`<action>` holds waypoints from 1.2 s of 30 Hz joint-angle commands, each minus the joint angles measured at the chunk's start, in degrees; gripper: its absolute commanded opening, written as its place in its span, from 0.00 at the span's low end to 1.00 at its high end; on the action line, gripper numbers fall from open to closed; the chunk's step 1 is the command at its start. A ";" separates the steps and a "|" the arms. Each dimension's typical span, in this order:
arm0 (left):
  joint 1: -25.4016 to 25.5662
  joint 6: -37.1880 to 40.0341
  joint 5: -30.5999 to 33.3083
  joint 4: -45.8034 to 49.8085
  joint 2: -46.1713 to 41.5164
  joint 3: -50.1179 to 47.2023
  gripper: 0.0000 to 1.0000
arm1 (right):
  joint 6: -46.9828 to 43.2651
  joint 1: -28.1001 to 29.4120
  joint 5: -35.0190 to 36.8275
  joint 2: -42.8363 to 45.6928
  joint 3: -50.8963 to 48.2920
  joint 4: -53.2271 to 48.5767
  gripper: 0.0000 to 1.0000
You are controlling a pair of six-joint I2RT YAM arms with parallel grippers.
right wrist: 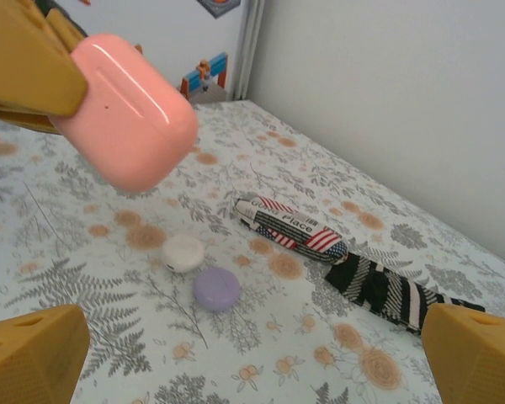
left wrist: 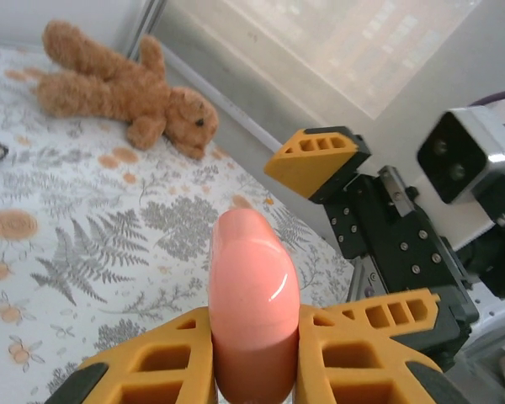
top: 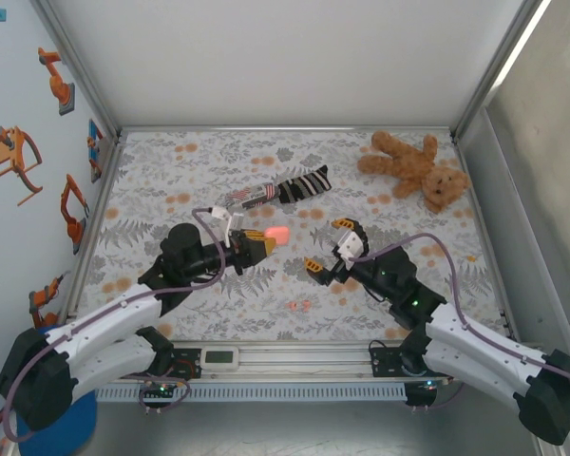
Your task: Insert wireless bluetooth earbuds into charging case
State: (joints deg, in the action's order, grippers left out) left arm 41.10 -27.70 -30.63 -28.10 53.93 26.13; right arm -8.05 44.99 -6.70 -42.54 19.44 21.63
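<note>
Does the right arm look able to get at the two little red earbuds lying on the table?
Probably yes. The right pincer is open and empty, and the earbuds lie uncovered close by it. The left pincer, gripping the pink case, is off to one side.

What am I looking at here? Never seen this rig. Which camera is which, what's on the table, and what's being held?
Two robot arms are bolted at the table's near edge, each ending in a two-finger gripper with orange fingers. The overhead picture looks down from above and behind them; the other two come from a camera on each wrist. The left gripper is shut on a salmon-pink charging case, held up off the table. The right gripper faces it with jaws wide open, holding nothing. On the floral cloth lie a teddy bear, a striped sock, a flag-print bundle, a white disc, a purple disc and two tiny coral-red earbuds.
</note>
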 commanded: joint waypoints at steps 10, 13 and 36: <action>-0.20 16.76 -1.70 -5.57 -14.54 -5.21 0.00 | 14.77 -0.50 -20.01 -4.21 4.68 13.53 0.99; -0.23 19.17 -2.26 -4.36 -16.74 -5.48 0.00 | 14.91 -0.50 -25.65 -7.40 8.33 12.72 0.99; -0.14 24.80 -2.68 3.16 -24.23 -4.68 0.00 | 11.85 1.36 -32.94 -24.02 23.13 13.09 0.94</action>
State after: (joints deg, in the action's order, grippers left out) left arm 41.10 -4.27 -32.60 -24.80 30.39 20.86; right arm 4.75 45.95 -38.44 -66.24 40.03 33.69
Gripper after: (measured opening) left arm 0.216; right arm 0.944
